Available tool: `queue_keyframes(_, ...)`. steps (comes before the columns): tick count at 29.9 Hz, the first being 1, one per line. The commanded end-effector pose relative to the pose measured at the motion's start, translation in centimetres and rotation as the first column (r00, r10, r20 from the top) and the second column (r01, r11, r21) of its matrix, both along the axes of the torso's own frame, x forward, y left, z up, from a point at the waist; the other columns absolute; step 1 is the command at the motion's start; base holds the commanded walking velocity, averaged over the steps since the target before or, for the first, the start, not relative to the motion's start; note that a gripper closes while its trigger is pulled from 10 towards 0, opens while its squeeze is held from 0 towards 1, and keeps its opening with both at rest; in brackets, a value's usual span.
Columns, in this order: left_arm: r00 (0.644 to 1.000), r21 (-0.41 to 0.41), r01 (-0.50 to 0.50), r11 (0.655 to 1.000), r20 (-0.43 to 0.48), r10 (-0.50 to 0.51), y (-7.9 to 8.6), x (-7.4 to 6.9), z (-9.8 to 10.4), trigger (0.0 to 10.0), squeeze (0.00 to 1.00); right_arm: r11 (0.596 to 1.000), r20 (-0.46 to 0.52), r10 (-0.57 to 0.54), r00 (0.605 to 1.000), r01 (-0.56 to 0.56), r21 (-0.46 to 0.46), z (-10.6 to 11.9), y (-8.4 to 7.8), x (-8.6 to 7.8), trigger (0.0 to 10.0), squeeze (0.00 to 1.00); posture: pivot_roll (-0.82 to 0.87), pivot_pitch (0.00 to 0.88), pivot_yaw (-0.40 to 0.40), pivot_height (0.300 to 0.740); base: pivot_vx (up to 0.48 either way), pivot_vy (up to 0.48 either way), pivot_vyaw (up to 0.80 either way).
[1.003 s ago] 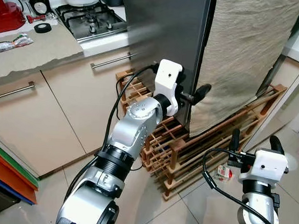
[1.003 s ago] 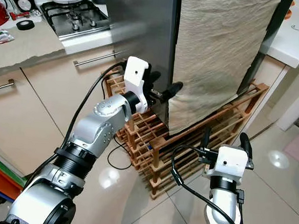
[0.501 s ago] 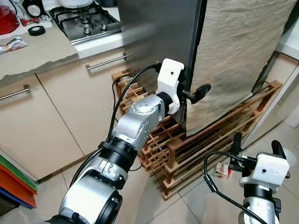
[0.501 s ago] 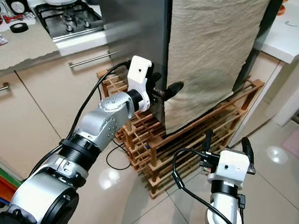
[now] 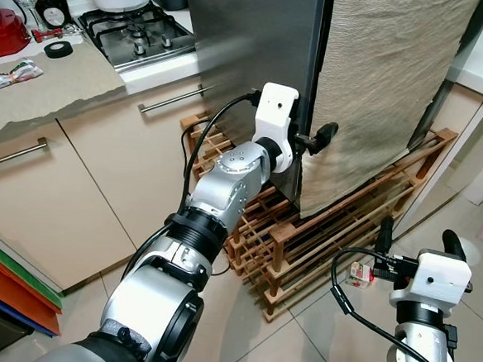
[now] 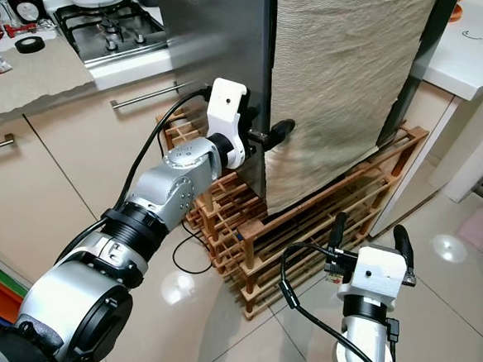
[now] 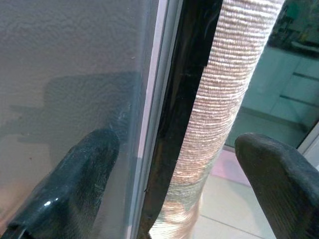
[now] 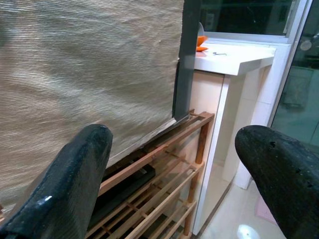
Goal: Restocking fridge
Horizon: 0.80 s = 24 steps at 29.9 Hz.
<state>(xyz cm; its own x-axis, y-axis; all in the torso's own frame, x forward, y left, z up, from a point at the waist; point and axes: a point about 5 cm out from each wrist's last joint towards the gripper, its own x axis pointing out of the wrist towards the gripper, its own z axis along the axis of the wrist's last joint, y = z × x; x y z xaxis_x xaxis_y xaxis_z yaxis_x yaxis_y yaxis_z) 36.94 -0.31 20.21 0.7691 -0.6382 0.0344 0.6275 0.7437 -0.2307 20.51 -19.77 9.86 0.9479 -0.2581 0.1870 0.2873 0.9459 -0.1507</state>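
Kitchen cupboards with bar handles run along the left under a pale desk (image 5: 57, 85) that carries a roll of black tape (image 5: 68, 50), a red appliance and a gas hob (image 5: 136, 31) further along. To the right of the hob stands the steel fridge (image 5: 251, 41), its front hung with a beige cloth (image 5: 381, 83), and a wooden rack (image 5: 320, 236) sits on the floor at its foot. The left claw (image 5: 311, 140) is raised to the fridge's front corner, its fingers apart: in the left wrist view one finger (image 7: 75, 184) lies against the grey steel side while the other (image 7: 279, 184) sits out beyond the cloth, so the dark vertical seam of the door edge (image 7: 184, 114) runs between them. That seam is the relation that matters: it stands upright, straight ahead of the left claw and crosswise to its opening, so the fingers would need to close on or hook behind the edge and pull outward to swing the door. Lower and to the right, the right claw (image 5: 416, 230) hangs well above the floor tiles with its fingers spread wide, pointing at the rack and cloth, well apart from the door edge. A small carton (image 5: 359, 276) lies on the floor beside the rack, just left of the right claw. The left arm is clearly the nearer one to the door.
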Motion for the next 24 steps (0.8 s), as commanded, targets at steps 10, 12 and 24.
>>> queue_keyframes(10, 0.969, -0.168, 0.247, 0.954, 0.050, -0.242, -6.9, -3.3, 4.7, 10.0, 0.00, 1.000, 0.011, -0.006, 1.000, 0.006, -0.007, 0.5, 0.0, 0.1, 10.0, 0.00, -0.22, 0.043, 0.125, 0.740, 0.000, 0.000, 0.00)
queue_keyframes(12, 0.966, -0.151, 0.260, 0.954, 0.058, -0.254, -6.9, -3.5, 4.8, 10.0, 0.00, 1.000, 0.008, -0.006, 1.000, 0.006, -0.006, 0.3, 0.0, 0.1, 10.0, 0.00, -0.22, 0.042, 0.123, 0.740, 0.000, 0.000, 0.00)
queue_keyframes(24, 0.955, -0.051, 0.295, 0.954, 0.026, -0.294, -5.6, -4.2, 2.5, 10.0, 0.00, 1.000, -0.003, 0.000, 1.000, 0.000, -0.004, 0.1, 0.2, 0.2, 10.0, 0.00, -0.21, 0.051, 0.125, 0.740, 0.000, 0.000, 0.00)
